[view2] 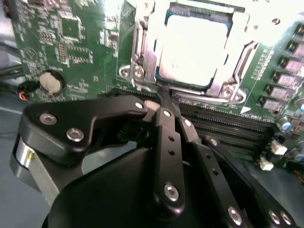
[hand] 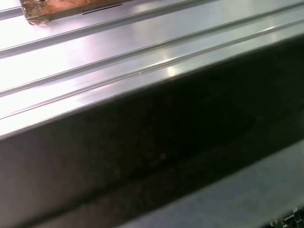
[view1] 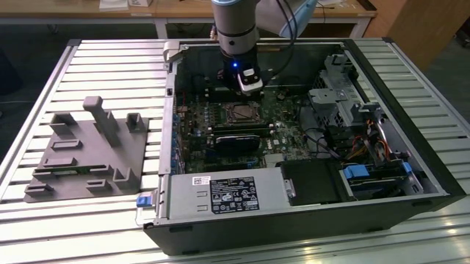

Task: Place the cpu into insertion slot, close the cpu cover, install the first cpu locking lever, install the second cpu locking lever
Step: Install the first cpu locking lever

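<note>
The cpu [view2: 192, 50], a flat square chip with a pale silver top, lies in the motherboard socket [view1: 241, 113]. The cpu cover [view2: 142, 33], a thin metal frame, lies flat around it. A wire locking lever [view2: 247, 52] runs along one side of the frame. My gripper [view2: 163, 95] has its black fingers drawn together, and their tips are at the socket's edge beside the cover. I cannot tell whether they pinch anything. In the exterior view the gripper [view1: 250, 94] hangs just behind the socket, inside the open computer case.
Memory slots [view2: 228, 128] and a coin battery [view2: 50, 81] flank the socket. The power supply [view1: 220, 192] and drive cage [view1: 345, 104] crowd the case. A grey fixture block [view1: 88, 154] sits on the ribbed metal table [hand: 95, 52] beside the dark case wall [hand: 142, 142].
</note>
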Controlling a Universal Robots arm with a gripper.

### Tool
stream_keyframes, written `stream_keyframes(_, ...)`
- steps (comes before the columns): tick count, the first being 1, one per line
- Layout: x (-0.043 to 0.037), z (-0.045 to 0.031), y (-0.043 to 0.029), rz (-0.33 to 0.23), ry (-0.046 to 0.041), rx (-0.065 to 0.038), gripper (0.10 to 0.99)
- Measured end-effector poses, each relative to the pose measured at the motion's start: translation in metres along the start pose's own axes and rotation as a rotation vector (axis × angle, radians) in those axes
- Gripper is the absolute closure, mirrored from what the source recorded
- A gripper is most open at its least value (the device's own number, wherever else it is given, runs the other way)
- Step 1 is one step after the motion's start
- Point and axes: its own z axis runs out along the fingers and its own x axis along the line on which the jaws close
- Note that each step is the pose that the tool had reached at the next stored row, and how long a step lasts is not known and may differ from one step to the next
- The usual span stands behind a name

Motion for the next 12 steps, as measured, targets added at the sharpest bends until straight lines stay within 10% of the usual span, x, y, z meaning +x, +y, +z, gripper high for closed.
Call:
stream_keyframes(4,0.0000,0.0010,-0.0004,0.012,-0.0003,0.001,0.980)
stream_keyframes(8,0.0000,0.0015,-0.0010,0.016,0.0107,-0.025,0.980)
stream_keyframes(12,-0.0001,0.0014,-0.0005,0.016,0.0085,-0.022,0.980)
